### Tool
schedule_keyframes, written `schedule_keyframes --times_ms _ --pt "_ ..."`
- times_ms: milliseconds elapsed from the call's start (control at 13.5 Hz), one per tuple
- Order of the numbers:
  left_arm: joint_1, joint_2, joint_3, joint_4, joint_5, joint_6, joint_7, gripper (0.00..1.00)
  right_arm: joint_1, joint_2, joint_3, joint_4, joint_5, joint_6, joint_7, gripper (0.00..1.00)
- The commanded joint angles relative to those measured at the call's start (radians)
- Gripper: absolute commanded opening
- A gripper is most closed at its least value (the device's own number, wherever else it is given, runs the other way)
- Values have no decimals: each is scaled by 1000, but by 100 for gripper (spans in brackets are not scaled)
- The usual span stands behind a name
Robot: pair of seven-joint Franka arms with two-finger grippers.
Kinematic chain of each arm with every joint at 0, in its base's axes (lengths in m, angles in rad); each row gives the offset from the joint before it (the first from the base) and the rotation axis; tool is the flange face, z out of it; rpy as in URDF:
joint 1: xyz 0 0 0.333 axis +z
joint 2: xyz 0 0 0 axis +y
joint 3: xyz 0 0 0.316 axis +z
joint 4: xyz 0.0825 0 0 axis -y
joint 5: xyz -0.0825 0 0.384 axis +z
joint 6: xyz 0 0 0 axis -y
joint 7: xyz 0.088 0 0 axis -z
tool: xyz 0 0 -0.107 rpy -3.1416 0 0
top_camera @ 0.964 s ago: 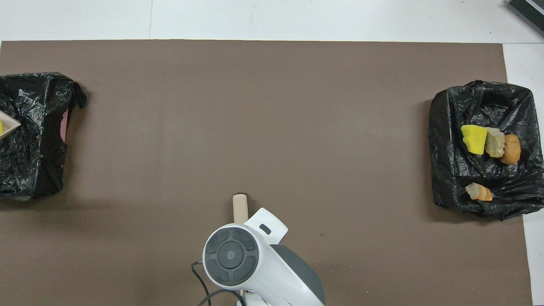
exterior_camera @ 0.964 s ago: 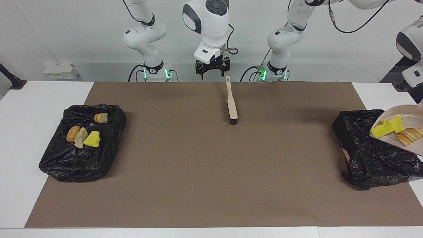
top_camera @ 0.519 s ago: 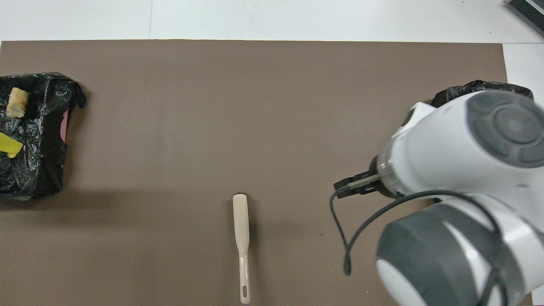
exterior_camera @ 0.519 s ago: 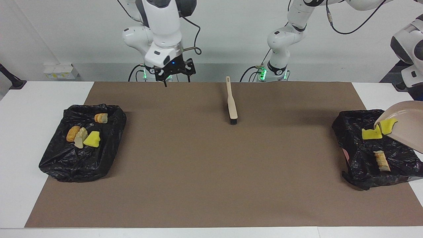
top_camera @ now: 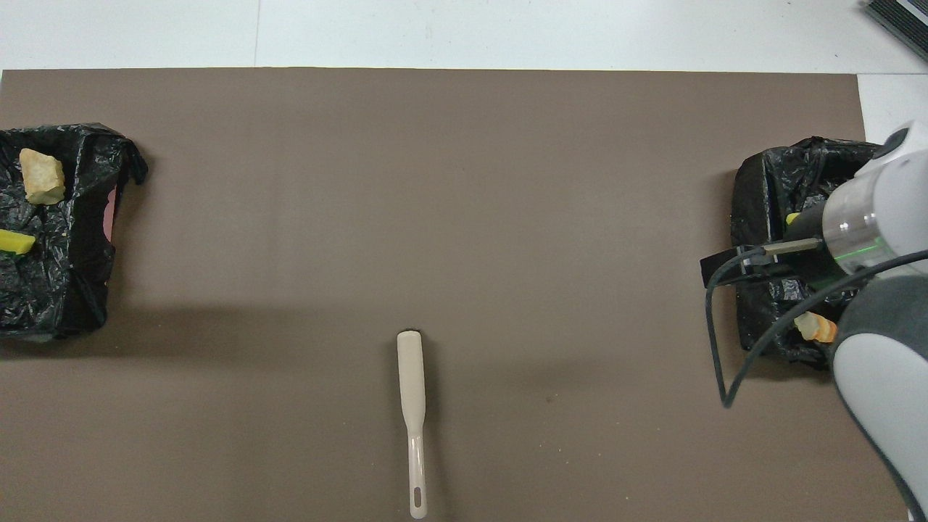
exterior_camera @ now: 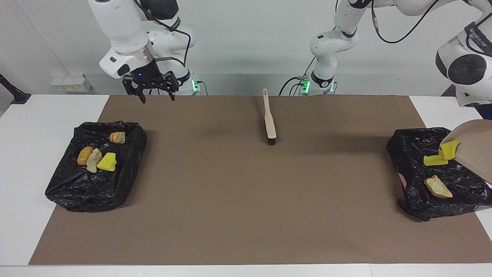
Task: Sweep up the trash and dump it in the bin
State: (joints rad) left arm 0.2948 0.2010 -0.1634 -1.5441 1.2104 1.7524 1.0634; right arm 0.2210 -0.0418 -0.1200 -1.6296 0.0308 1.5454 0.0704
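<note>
A beige dustpan [exterior_camera: 474, 152] hangs steeply tipped over the black-bagged bin [exterior_camera: 413, 200] at the left arm's end. Its handle runs out of the picture toward the left gripper, which I cannot see. Trash lies in that bin: a yellow sponge piece [exterior_camera: 434, 160], a second yellow piece [exterior_camera: 449, 147] at the pan's lip, and a pale chunk [exterior_camera: 437, 187] [top_camera: 42, 176]. My right gripper [exterior_camera: 158, 97] hangs open and empty over the mat's edge by the right arm's base. The brush [exterior_camera: 270, 123] [top_camera: 412, 391] lies on the mat.
A second black-bagged bin [exterior_camera: 77, 188] [top_camera: 761, 188] at the right arm's end holds several scraps, among them an orange lump [exterior_camera: 117, 137] and a yellow sponge [exterior_camera: 107, 162]. The right arm covers much of it from above. A brown mat [exterior_camera: 246, 200] covers the table.
The right arm swung from over the brush's handle toward its own end of the table. The dustpan tipped further and the trash slid out of it into the bin.
</note>
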Motion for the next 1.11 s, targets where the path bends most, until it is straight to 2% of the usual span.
schedule_keyframes --times_ms 0,222,593,890,1038 --pt "-28 66 12 107 21 10 -2 0 -60 25 14 59 -23 -25 -49 100" --pt "-31 113 16 183 32 45 -3 0 -149 11 26 66 3 -53 -54 100" --pt "-31 95 22 194 14 18 13 0 -143 -3 31 48 3 -45 -49 100" --pt "-49 43 8 194 -334 -117 -5 0 -143 -3 29 48 1 -45 -49 100" --pt "-49 12 8 191 -492 -166 -72 0 -143 -3 28 48 3 -45 -49 100"
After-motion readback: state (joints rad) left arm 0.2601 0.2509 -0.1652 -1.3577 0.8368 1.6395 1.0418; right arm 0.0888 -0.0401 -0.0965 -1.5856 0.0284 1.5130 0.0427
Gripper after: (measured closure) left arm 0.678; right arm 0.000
